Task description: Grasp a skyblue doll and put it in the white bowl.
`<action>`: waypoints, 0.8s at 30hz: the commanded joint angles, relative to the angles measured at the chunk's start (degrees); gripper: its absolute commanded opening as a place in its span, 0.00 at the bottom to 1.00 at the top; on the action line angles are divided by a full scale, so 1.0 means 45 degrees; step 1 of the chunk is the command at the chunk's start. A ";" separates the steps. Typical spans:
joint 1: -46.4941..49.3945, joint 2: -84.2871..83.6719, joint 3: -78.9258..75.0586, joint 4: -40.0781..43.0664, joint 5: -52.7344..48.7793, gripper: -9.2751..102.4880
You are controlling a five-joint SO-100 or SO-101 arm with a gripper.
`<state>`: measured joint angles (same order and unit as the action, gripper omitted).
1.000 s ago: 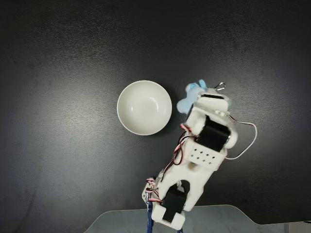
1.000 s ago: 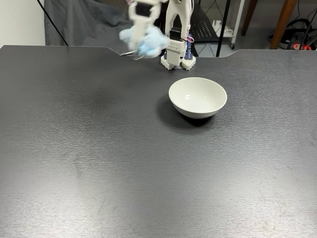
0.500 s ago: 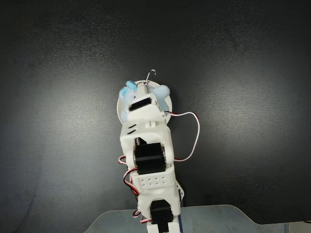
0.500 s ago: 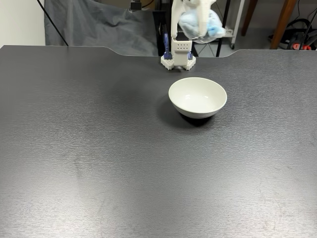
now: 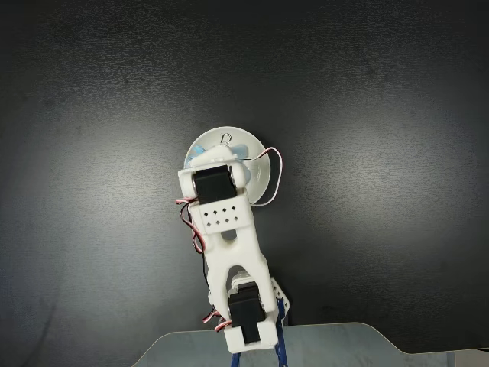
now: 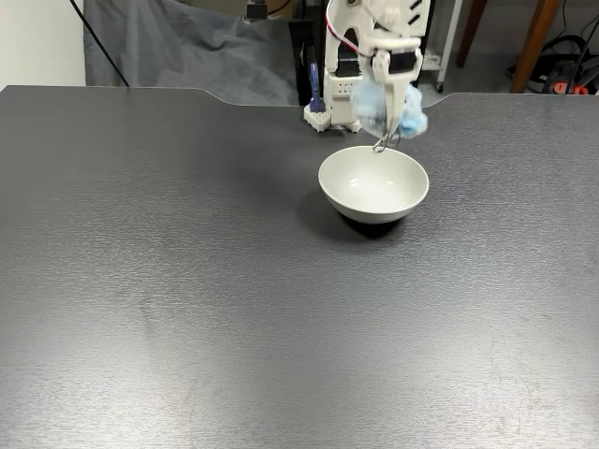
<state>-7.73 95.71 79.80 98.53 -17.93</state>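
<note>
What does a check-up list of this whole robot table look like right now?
Surface: dark table, bare apart from the bowl and the arm's base.
Job's things: skyblue doll hangs in the air just above the white bowl, not resting in it; its metal ring dangles below.
Clutter: nothing seen.
End effector: end effector shut on the skyblue doll, over the bowl.
Cables: white wire loops beside the arm; red and black wires on its other side.
Surroundings: grey cloth and furniture legs behind the table.
</note>
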 commanded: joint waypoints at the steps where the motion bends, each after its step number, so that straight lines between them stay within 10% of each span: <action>1: -0.0039 -0.0137 0.0391 0.0625 0.0195 0.07; 24: -0.0098 -0.0586 0.1387 -0.2129 0.0137 0.08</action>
<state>-7.73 92.02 86.84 90.18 -17.75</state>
